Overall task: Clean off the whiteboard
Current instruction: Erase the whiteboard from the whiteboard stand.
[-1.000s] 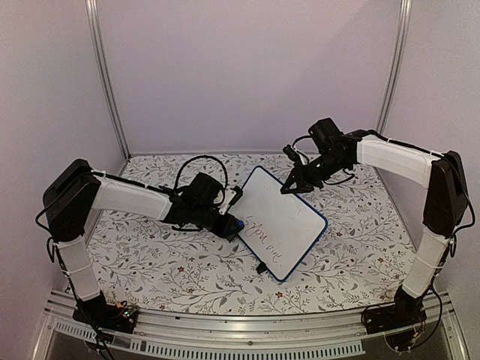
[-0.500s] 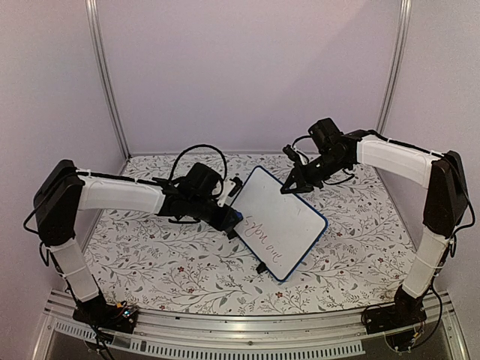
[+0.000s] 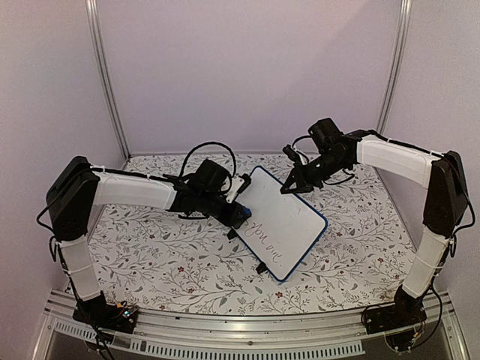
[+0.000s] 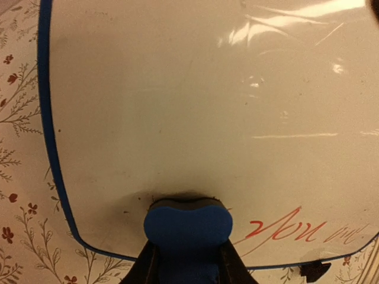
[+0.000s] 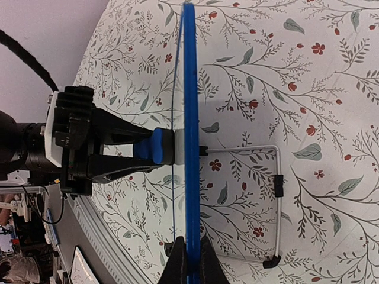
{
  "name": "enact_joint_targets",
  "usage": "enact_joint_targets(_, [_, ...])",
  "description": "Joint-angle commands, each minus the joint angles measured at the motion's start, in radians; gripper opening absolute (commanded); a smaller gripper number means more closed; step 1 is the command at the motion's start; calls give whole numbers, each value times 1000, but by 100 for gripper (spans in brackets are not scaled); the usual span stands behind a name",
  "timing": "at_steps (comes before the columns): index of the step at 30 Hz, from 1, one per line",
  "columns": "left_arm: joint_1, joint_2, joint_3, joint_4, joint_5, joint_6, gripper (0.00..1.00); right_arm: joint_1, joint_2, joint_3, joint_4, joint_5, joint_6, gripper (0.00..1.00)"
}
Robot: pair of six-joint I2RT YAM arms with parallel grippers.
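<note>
Two grippers, both busy. Left gripper (image 3: 238,214): fingers clamped on one blue eraser (image 4: 188,228), its end pressed flat against the white face. Right gripper (image 3: 289,187): fingers pinched narrow on the blue frame at the far top edge, steadying it.

One whiteboard (image 3: 281,225), mid-table between my arms, propped at a tilt on the floral table cover (image 3: 165,262). Two black feet (image 3: 261,267) show on its near-left edge. One white wire stand (image 5: 277,177) behind it, seen from the right wrist.

One line of red handwriting (image 4: 296,228) runs along the lower edge, just right of the eraser. Rest of the face is white, with glare streaks.
</note>
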Motion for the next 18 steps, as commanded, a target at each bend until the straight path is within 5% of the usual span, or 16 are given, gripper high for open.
enact_joint_targets(1, [6, 28, -15, 35, 32, -6, 0, 44, 23, -27, -105, 48, -22, 0])
enact_joint_targets(18, [-21, 14, -163, 66, 78, -72, 0, 43, 32, -24, -102, 47, -25, 0])
